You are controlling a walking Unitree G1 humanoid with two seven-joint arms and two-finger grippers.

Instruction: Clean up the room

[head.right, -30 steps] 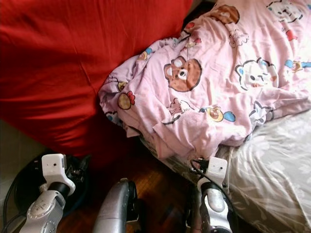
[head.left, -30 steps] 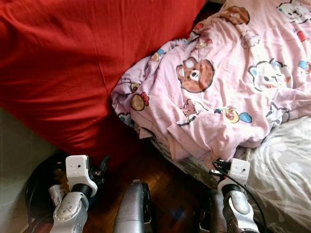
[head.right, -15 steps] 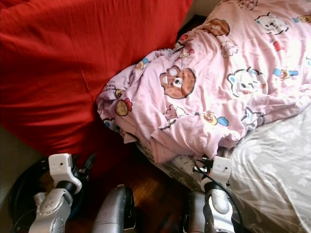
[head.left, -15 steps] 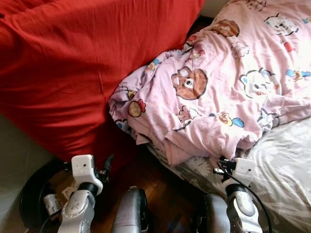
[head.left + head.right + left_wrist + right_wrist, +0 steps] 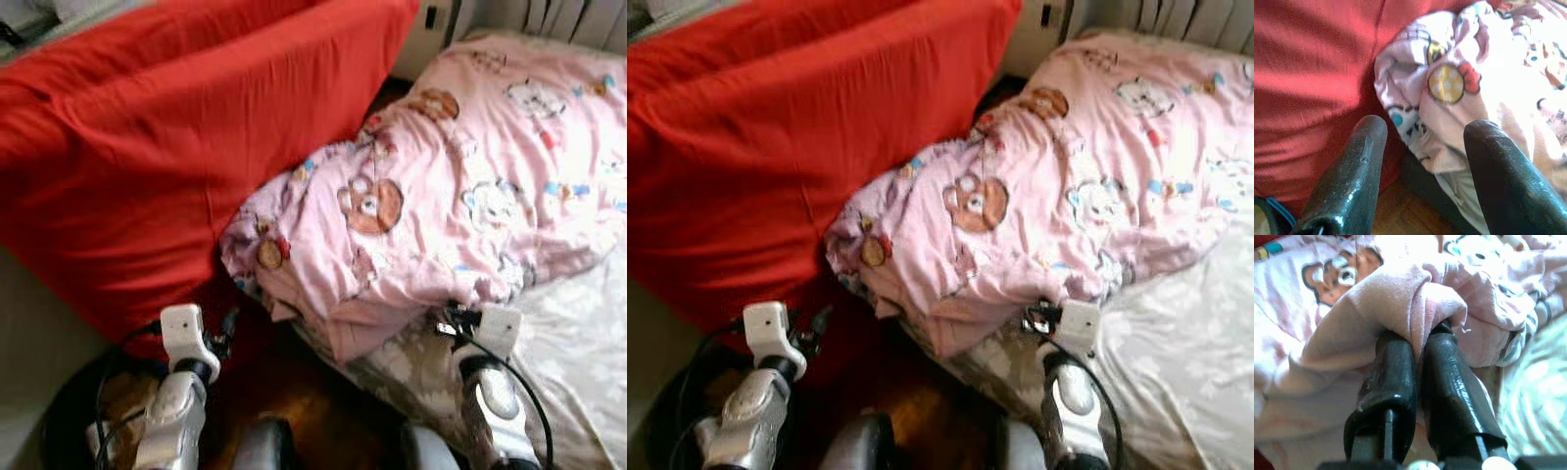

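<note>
Big red cushion (image 5: 167, 147) leaning up beside the bed (image 5: 578, 372), taking most of the space on the robot's left. Against its lower edge, a rumpled pink duvet (image 5: 460, 186) with bear prints, heaped across the bed and spilling off the near corner toward the wooden floor (image 5: 294, 392). Pale flowered sheet (image 5: 1185, 362) bared on the far side of the duvet from the cushion.

Right hand (image 5: 1418, 340) at the duvet's hanging hem, fingers pressed nearly together with a fold of pink cloth pinched between them. Left hand (image 5: 1422, 147) low by the cushion's base, spread wide and holding nothing, aimed at the duvet's bunched corner where it meets the cushion.

Duvet lying ahead of both hands, its long run stretching away from the cushion across the bed. Right arm already on the cloth; left nearer the bunched corner, so probably a second grip there before any straightening pull away from the cushion.
</note>
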